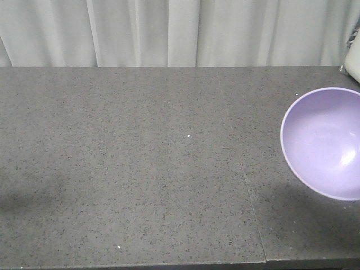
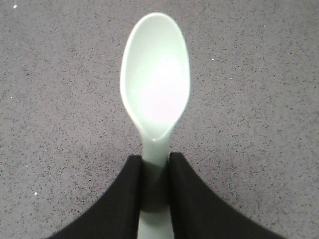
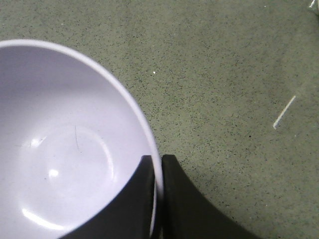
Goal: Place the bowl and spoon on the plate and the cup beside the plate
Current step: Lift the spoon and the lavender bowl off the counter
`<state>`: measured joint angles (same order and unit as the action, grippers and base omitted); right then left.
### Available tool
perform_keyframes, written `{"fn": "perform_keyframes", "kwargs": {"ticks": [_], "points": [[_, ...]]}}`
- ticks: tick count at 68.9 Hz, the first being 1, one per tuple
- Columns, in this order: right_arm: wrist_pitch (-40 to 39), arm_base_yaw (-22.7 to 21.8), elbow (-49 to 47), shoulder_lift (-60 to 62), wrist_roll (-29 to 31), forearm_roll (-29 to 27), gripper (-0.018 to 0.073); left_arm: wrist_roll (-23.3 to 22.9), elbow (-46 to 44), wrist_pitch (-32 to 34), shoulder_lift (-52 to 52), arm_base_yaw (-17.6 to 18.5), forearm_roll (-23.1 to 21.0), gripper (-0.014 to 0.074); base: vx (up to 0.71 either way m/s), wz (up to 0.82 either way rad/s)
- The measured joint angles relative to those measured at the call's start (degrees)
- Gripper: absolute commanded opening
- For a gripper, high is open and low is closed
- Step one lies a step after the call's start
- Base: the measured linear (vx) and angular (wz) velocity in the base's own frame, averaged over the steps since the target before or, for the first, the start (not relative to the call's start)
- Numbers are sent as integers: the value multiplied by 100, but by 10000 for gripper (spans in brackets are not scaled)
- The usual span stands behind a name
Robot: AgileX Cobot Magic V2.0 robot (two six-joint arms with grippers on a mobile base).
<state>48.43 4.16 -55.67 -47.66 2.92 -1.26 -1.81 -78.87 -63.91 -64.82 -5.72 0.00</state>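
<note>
Bowl (image 1: 323, 143): one, lavender, at the far right of my front view and cut by the frame edge. The right fingers (image 3: 184, 204) pinch its rim, one inside the wall and one outside, closed tight on it. From the shadow under it I think it hangs clear of the tabletop (image 1: 140, 169), though this angle leaves me unsure.
Spoon (image 2: 155, 84): one, pale mint, hollow side up, scoop pointing away from the wrist. The left fingers (image 2: 132, 199) are clamped on its handle just below the scoop, with bare tabletop behind it.
Plate: none in any of my three views, so I count zero and cannot say where it lies.
Cup: none in view either.
Done: by my reading, only the grasps; bowl and spoon are each in hand.
Left: nothing is placed yet. Bowl onto plate, spoon onto plate and cup beside plate are all to do.
Other: one pale curtain (image 1: 169, 34) behind the tabletop, and one whitish thing (image 1: 353, 59) at the far right corner, too cropped to name.
</note>
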Motion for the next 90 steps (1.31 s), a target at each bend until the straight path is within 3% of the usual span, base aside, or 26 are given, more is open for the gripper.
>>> {"fn": "perform_keyframes", "kwargs": {"ticks": [90], "points": [[46, 0, 0, 82, 0, 11, -6, 0, 0, 0, 4, 0, 0, -6, 0, -1]]}}
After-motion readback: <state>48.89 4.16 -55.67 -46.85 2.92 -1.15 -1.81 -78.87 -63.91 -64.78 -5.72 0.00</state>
